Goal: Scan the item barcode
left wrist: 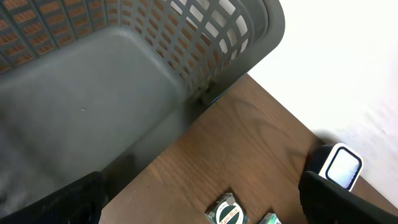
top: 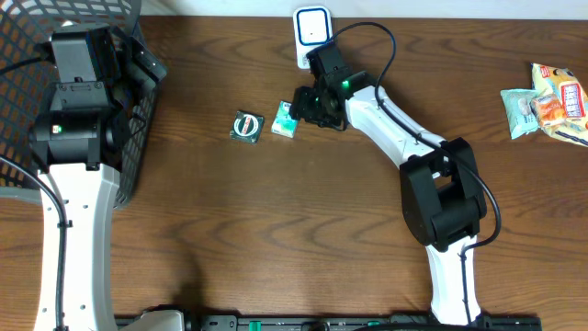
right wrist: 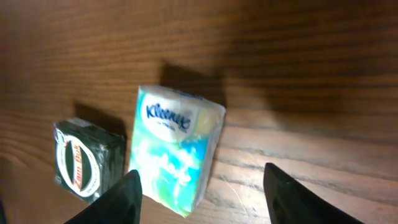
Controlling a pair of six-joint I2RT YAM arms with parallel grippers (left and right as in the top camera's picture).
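Nearest the arm bases, a broad stretch of bare wood is left open on the counter (top: pixel 276 239), running between the two white arms. Farther in, at mid-counter, the tissue pack (top: pixel 284 120) is shown lying flat. A dark green packet (top: pixel 246 126) is seen just beside it on the left, with a narrow strip of wood between the two. The right end effector (top: pixel 308 106) is held low over the pack's right side, its fingers (right wrist: pixel 127 193) spread and nothing pinched. In the right wrist view one finger is seen at the pack's edge facing the dark packet and the other well off the opposite edge; whether the pack is touched cannot be told. Beyond, at the counter's far edge, the white scanner (top: pixel 312 32) is stood just behind the right arm's wrist. At the far left, the grey basket (top: pixel 138 101) is set over the counter's corner, and the left end effector (top: pixel 83 55) is held above it, spread wide and empty. Snack bags (top: pixel 551 101) are left at the right edge, well apart from the rest.
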